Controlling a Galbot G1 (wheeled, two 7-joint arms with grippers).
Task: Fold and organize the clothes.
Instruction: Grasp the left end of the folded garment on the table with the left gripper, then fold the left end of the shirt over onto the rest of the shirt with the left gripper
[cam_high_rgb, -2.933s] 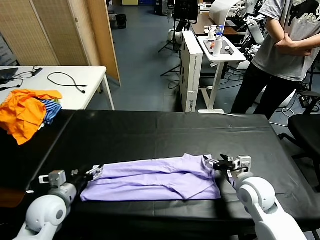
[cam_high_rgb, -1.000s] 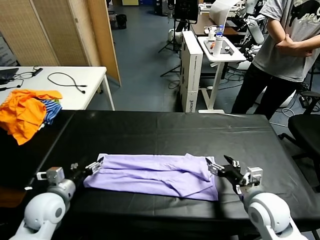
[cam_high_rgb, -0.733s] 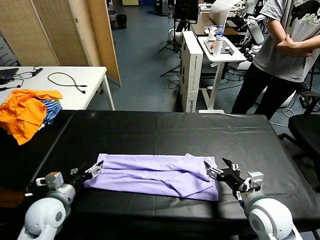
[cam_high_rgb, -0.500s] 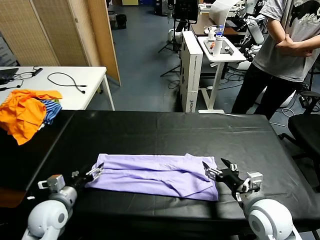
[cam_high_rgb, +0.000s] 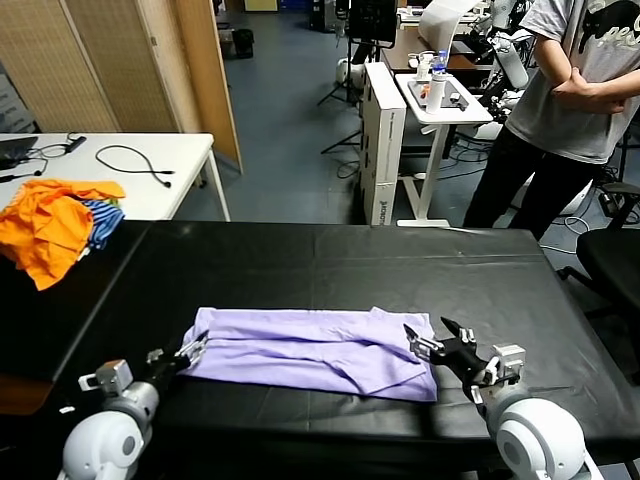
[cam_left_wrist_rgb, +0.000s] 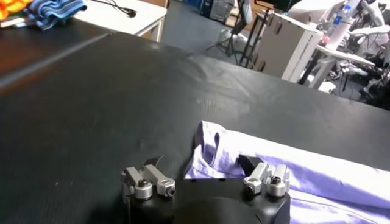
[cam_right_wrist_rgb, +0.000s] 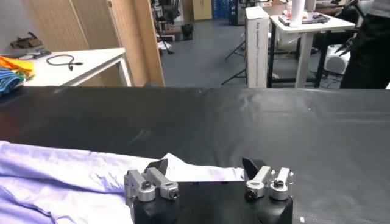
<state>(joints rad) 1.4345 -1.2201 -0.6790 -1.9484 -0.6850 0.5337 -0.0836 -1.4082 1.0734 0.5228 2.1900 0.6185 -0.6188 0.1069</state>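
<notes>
The pale lavender T-shirt (cam_high_rgb: 310, 350) lies folded into a long band across the near part of the black table (cam_high_rgb: 330, 260). My left gripper (cam_high_rgb: 192, 349) is open at the shirt's left end, which shows in the left wrist view (cam_left_wrist_rgb: 292, 176) just beyond its spread fingers (cam_left_wrist_rgb: 201, 165). My right gripper (cam_high_rgb: 430, 341) is open at the shirt's right end. In the right wrist view the shirt's edge (cam_right_wrist_rgb: 91, 176) lies between and ahead of the right gripper's (cam_right_wrist_rgb: 206, 165) spread fingers. Neither gripper holds cloth.
Bright orange garments with a blue-striped piece (cam_high_rgb: 55, 225) lie at the table's far left, by a white side table (cam_high_rgb: 140, 160) with a cable. A person (cam_high_rgb: 570, 100) stands beyond the table's far right corner. A white cart (cam_high_rgb: 440, 100) stands behind.
Both grippers stayed open at the shirt's ends. The shirt was laid flat and has settled; the right arm rose and the left arm moved only slightly since the earlier pictures.
</notes>
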